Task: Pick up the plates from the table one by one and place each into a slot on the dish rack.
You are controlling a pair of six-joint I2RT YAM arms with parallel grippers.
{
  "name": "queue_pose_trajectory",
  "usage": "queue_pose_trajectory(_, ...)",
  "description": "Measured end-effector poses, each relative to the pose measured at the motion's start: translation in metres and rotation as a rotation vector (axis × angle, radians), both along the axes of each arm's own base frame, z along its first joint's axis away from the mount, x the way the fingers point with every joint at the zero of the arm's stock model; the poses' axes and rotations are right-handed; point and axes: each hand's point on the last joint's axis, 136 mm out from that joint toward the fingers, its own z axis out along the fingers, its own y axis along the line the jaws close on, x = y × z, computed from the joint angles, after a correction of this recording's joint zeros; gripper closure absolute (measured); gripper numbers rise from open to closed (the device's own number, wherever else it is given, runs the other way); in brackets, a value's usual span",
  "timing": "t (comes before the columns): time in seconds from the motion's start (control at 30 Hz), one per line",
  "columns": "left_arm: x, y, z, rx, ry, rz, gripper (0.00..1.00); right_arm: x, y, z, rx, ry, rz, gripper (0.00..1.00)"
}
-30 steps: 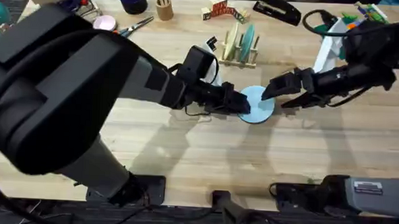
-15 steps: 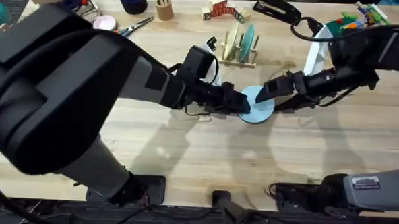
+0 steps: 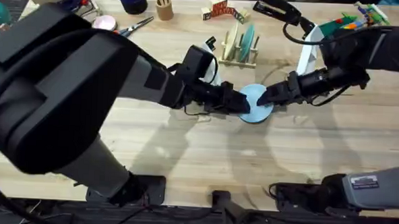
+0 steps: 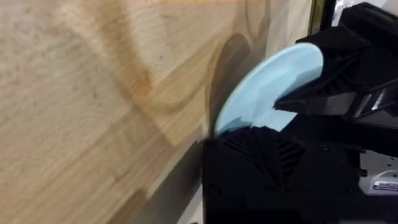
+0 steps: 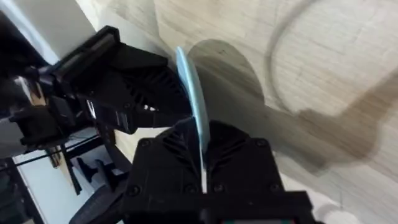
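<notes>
Thin round blue plate [image 3: 257, 103] — both claws

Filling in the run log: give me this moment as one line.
blue plate: held roughly flat between both hands | left hand: gripping | right hand: gripping | rack: two plates slotted

Dark floor past the tabletop's far edge, soft overhead light, blurred shadows across pale planks
</notes>
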Motion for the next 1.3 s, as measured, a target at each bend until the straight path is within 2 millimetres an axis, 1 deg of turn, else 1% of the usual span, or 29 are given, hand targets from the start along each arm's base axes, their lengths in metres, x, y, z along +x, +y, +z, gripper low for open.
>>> queue_pose_trajectory(0.37, 0.000, 0.000, 0.000, -0.002, 0.002, -0.001, 0.959, -0.001, 0.001, 0.001, 0.009, 0.006, -0.002, 0.971)
queue_pose_trajectory(0.5, -0.001, 0.000, 0.001, -0.001, 0.003, -0.001, 0.960, -0.005, 0.001, 0.002, 0.009, 0.027, -0.002, 0.970)
queue_pose_trajectory(0.67, 0.001, 0.000, 0.006, 0.019, -0.024, 0.019, 0.960, -0.015, -0.002, 0.008, -0.017, 0.086, 0.017, 0.970)
queue_pose_trajectory(0.77, 0.005, 0.004, 0.012, 0.052, -0.056, 0.049, 0.959, -0.016, -0.004, 0.015, -0.041, 0.085, 0.028, 0.970)
queue_pose_trajectory(0.87, 0.007, 0.013, 0.017, 0.108, -0.078, 0.083, 0.960, -0.011, -0.006, 0.027, -0.065, 0.034, 0.031, 0.970)
queue_pose_trajectory(0.97, 0.004, 0.024, 0.025, 0.166, -0.107, 0.105, 0.959, -0.005, -0.010, 0.044, -0.091, -0.039, 0.031, 0.970)
queue_pose_trajectory(1.1, 0.003, 0.040, 0.041, 0.229, -0.176, 0.138, 0.959, -0.003, -0.017, 0.064, -0.148, -0.106, 0.024, 0.970)
queue_pose_trajectory(1.2, 0.001, 0.054, 0.054, 0.284, -0.236, 0.167, 0.961, -0.001, -0.025, 0.077, -0.202, -0.143, 0.005, 0.970)
queue_pose_trajectory(1.3, -0.007, 0.074, 0.059, 0.372, -0.270, 0.181, 0.962, 0.004, -0.033, 0.090, -0.259, -0.181, -0.026, 0.970)
